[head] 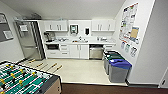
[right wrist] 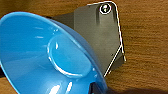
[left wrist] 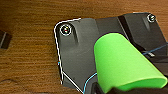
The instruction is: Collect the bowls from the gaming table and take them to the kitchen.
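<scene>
Both wrist views show a dark plate [left wrist: 77, 52] with round silver corner fittings [right wrist: 105, 8] and thin blue cables [left wrist: 152, 50].

The pale kitchen floor [head: 80, 71] carries two bins [head: 117, 67] against the wall, with the foosball table [head: 27, 81] near.

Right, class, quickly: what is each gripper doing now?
Left gripper: shut on the green cup.
Right gripper: shut on a blue bowl.
</scene>
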